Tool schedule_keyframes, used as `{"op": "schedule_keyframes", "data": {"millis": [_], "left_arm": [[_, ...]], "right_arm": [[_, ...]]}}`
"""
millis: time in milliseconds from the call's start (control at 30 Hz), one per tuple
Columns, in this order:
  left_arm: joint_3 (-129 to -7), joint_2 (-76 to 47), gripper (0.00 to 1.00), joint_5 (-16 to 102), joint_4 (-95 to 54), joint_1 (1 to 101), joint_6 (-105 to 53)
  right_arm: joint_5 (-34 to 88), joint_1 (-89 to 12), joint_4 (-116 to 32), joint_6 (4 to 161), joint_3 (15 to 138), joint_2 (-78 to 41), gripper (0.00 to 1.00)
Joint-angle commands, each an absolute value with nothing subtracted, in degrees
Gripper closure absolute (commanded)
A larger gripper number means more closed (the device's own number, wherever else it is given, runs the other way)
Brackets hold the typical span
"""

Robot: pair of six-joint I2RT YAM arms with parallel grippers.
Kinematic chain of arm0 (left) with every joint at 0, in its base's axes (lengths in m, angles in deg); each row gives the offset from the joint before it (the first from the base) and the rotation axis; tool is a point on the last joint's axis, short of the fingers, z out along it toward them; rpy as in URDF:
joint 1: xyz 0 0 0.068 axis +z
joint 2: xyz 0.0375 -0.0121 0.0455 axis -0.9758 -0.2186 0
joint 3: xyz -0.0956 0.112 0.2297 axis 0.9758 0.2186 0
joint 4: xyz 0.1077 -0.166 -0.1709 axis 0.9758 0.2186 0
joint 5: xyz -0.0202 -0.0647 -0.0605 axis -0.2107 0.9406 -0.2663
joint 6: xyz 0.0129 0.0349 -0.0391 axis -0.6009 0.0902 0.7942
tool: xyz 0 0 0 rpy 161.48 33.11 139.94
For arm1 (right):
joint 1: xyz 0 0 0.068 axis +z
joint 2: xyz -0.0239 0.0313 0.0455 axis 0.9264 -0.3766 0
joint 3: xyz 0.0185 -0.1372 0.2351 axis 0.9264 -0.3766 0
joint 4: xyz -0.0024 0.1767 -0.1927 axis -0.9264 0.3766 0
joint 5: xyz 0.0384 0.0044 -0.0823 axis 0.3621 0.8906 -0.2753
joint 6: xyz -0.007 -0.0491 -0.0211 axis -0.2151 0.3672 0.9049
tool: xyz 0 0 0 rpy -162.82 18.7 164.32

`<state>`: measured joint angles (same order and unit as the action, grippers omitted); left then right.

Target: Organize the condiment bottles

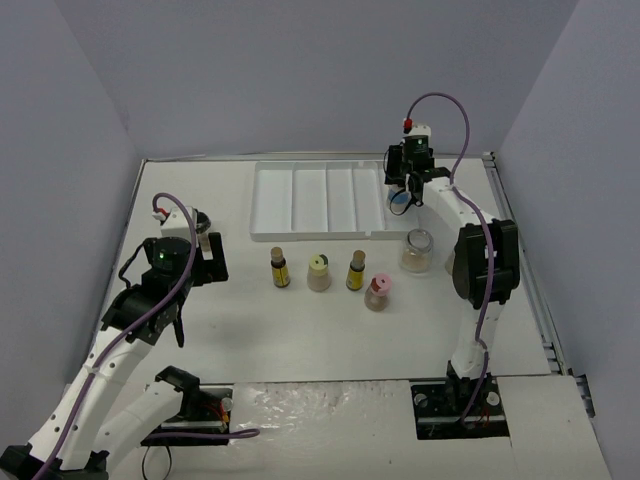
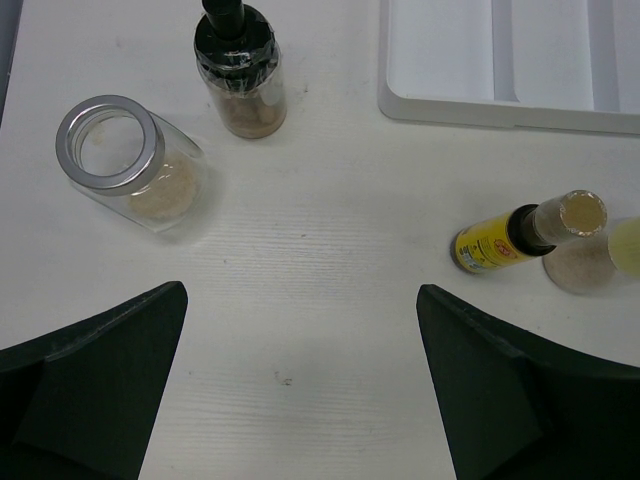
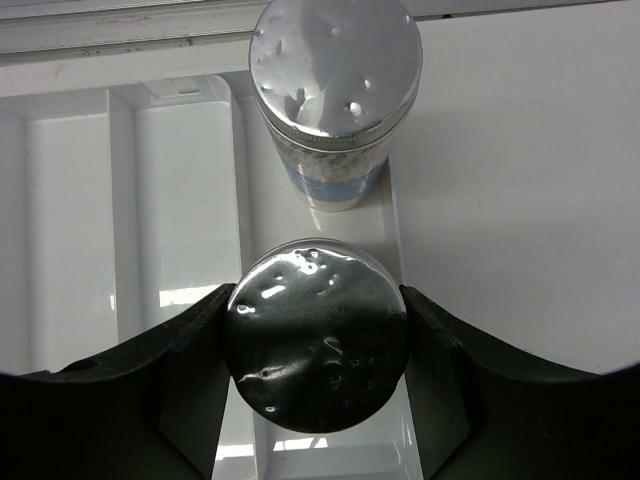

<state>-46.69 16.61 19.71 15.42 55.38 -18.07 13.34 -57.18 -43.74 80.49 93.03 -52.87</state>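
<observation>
My right gripper [image 3: 315, 345] is shut on a dark shiny-capped bottle [image 3: 300, 370] and holds it over the rightmost slot of the white divided tray [image 3: 170, 200]. A blue-labelled clear bottle [image 3: 335, 95] with a silver cap stands just beyond it in that slot. In the top view the right gripper [image 1: 405, 188] is at the tray's [image 1: 320, 200] right end. My left gripper [image 2: 300, 330] is open and empty over bare table, near a clear jar of tan powder [image 2: 130, 165] and a black-capped bottle [image 2: 240, 70]. In the top view the left gripper [image 1: 203, 258] is at the left.
In front of the tray stand an amber tan-capped bottle [image 1: 279, 267], a yellow-capped bottle [image 1: 318, 272], a second amber bottle [image 1: 355, 270], a pink-capped bottle [image 1: 377, 292] and a clear jar [image 1: 417, 250]. The black-capped bottle [image 1: 201, 222] stands by the left wrist.
</observation>
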Motion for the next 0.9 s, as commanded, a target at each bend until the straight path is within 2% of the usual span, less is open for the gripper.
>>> {"op": "schedule_keyframes", "data": {"millis": [0, 67, 167, 267, 400, 667, 867], "left_arm": [[-47.2, 16.0, 0.03, 20.3, 12.2, 56.0, -18.2], [-47.1, 16.0, 0.03, 20.5, 12.2, 56.1, -18.2], [-47.2, 15.8, 0.03, 20.5, 12.0, 56.2, -18.2], [-47.1, 15.5, 0.03, 20.8, 11.9, 56.3, -18.1], [-47.3, 14.9, 0.03, 21.3, 12.1, 56.6, -18.0], [-47.3, 14.5, 0.03, 22.2, 11.8, 57.1, -17.8], [-47.3, 14.3, 0.03, 22.5, 11.5, 57.5, -17.8]], "right_arm": [[14.0, -56.9, -49.2, 80.8, 93.5, -51.0, 0.43], [14.5, -56.7, -48.1, 80.8, 93.5, -49.7, 0.20], [14.9, -56.1, -47.0, 80.9, 92.4, -45.4, 0.04], [14.8, -55.5, -44.2, 81.0, 91.7, -41.1, 0.00], [13.8, -52.5, -38.8, 81.0, 88.3, -31.4, 0.00], [11.0, -46.6, -35.6, 76.7, 71.9, -11.3, 0.01], [17.7, -45.6, -34.1, 74.9, 57.5, -2.4, 0.02]]}}
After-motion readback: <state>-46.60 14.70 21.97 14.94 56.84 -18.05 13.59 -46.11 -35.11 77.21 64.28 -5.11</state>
